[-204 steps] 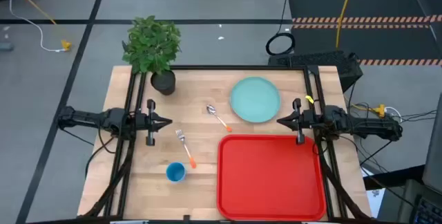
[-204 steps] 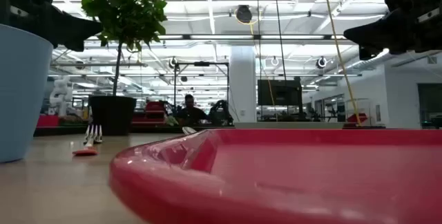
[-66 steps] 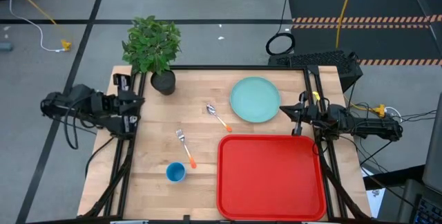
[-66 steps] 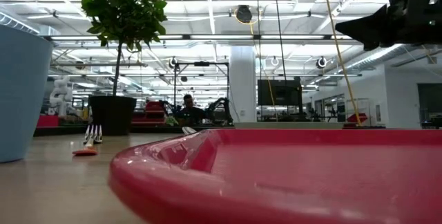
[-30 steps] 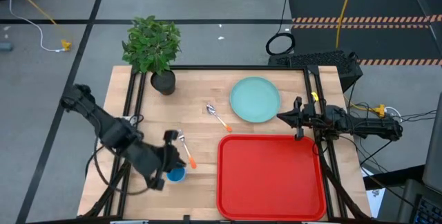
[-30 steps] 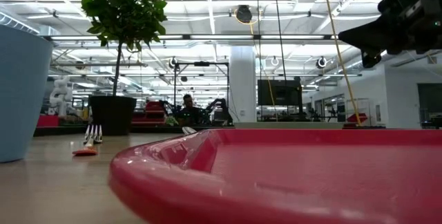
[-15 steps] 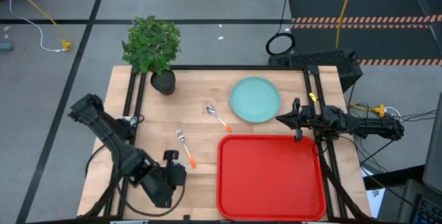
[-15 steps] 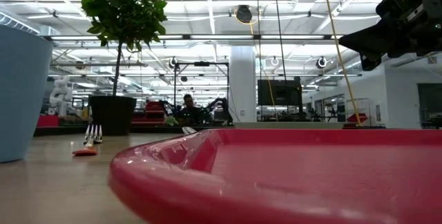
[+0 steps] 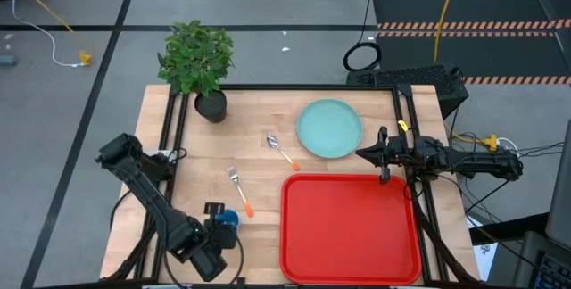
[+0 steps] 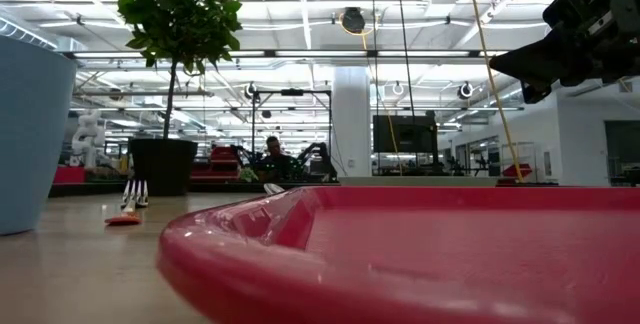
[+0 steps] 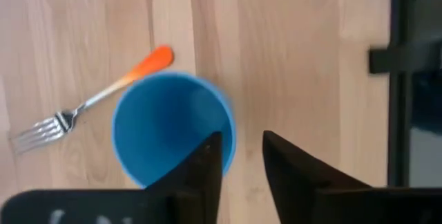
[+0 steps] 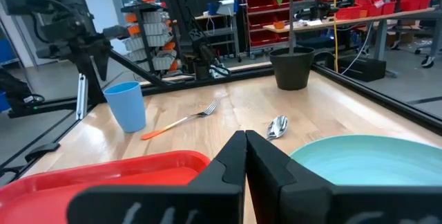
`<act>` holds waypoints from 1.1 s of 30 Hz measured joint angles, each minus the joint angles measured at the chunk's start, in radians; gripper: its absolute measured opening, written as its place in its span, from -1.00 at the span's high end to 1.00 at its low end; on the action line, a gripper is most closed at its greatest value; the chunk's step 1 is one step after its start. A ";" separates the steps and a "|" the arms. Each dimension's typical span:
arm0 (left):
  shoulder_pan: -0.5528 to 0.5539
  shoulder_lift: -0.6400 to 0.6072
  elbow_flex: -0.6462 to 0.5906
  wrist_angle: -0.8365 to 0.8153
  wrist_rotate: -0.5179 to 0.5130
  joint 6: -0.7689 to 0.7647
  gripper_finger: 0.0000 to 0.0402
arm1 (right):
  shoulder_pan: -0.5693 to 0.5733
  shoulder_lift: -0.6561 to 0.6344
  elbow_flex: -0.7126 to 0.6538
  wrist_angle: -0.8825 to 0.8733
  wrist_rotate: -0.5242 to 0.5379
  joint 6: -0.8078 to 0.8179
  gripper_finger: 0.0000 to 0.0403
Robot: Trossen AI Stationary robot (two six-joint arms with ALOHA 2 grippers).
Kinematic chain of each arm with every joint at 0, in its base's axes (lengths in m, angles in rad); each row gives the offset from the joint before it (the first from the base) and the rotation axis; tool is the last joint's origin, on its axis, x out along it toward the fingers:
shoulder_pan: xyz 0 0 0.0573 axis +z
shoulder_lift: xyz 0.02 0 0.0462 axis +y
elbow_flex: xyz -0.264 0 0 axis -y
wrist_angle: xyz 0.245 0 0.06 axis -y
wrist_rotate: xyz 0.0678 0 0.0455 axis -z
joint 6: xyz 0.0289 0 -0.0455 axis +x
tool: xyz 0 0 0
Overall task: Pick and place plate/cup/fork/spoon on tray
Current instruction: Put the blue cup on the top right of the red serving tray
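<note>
Swung in from table's left edge: left gripper [image 11: 238, 156], now above blue cup [image 9: 228, 219], fingers parted astride its rim, not yet clamped. Right gripper [image 9: 360, 154] clenched, empty, beside mint plate [image 9: 329, 128]. Red tray [image 9: 350, 229] bare; fork [image 9: 239, 189], spoon [image 9: 282, 152] untouched. All four placements pending.

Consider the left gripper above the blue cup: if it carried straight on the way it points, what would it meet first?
Probably the cup: the left gripper points down at it with parted fingers, one finger over its rim. Depth is unclear; the other finger may reach the table.
</note>
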 joint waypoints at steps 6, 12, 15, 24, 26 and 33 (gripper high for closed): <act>-0.004 0.004 -0.003 0.000 -0.004 0.000 0.24 | 0.000 0.000 0.000 0.000 0.000 0.006 1.00; -0.005 0.004 -0.050 0.029 0.010 0.035 0.30 | 0.000 0.000 0.000 0.000 0.000 0.010 1.00; -0.004 0.004 -0.089 0.049 0.011 0.049 0.37 | 0.000 0.000 0.000 0.000 0.000 0.010 1.00; -0.002 0.004 -0.153 0.080 0.011 0.141 0.71 | 0.000 0.000 0.000 0.000 -0.001 0.012 1.00; 0.007 0.004 -0.152 0.088 0.011 0.159 0.85 | 0.000 0.000 0.000 0.000 -0.001 0.023 1.00; 0.047 0.004 -0.082 0.084 0.011 0.254 0.91 | 0.000 0.000 0.000 0.000 -0.001 0.036 1.00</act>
